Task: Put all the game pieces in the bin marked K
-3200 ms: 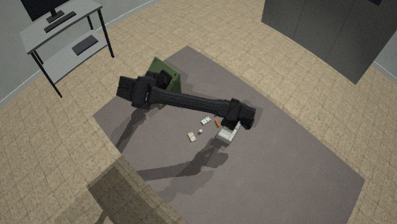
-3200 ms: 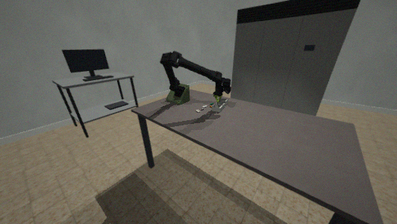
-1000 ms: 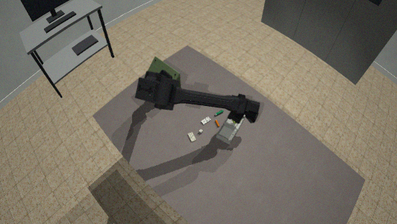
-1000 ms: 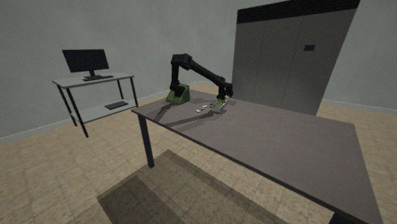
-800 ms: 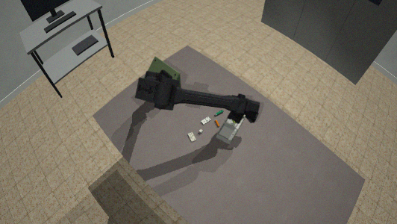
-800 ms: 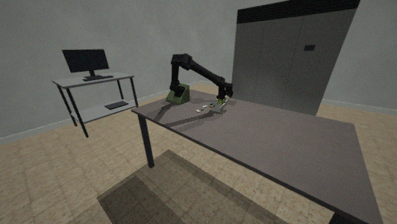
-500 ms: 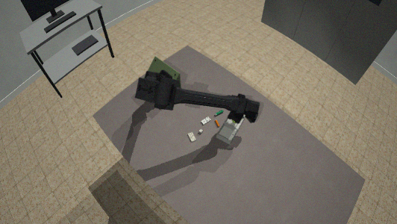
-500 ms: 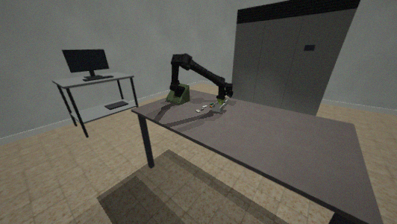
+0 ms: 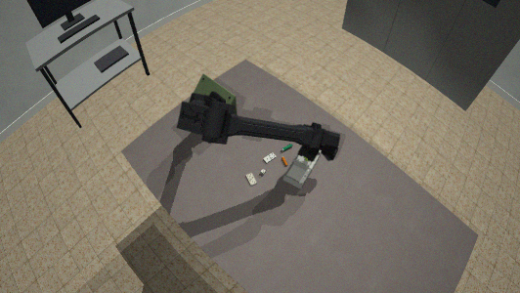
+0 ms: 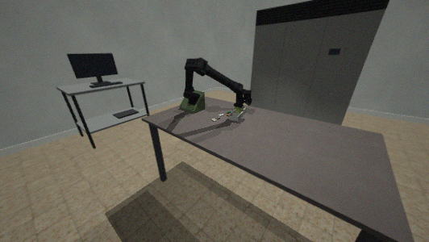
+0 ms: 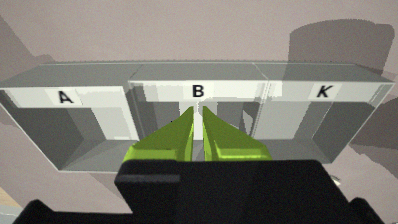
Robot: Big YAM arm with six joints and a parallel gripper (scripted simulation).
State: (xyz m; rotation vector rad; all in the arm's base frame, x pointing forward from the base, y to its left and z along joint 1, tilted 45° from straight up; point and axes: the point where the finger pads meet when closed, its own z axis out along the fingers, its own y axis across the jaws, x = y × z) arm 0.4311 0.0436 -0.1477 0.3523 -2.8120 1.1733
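Top view, left to right, on the grey-brown table (image 9: pixel 367 210) (image 10: pixel 302 149): one white, dotted rectangular domino (image 9: pixel 251 179); one small white die (image 9: pixel 263 172); a second white dotted domino (image 9: pixel 270 157); one slim orange piece (image 9: pixel 284 161); one green elongated piece (image 9: pixel 287 147). Dominoes and die lie outside the bins.

Wrist view, left to right: pale grey bin A (image 11: pixel 64 97); matching bin B (image 11: pixel 230 91), my lime-green end effector (image 9: pixel 306 158) (image 10: pixel 239 110) (image 11: pixel 198 112) before it, closed to a narrow gap, holding nothing; matching bin K (image 11: pixel 345 102).

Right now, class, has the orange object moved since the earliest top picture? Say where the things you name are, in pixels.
No: the orange object (image 9: pixel 284 161) (image 10: pixel 228 114) shows no shift either way against the table (image 9: pixel 367 205) (image 10: pixel 302 149) (image 11: pixel 150 30).
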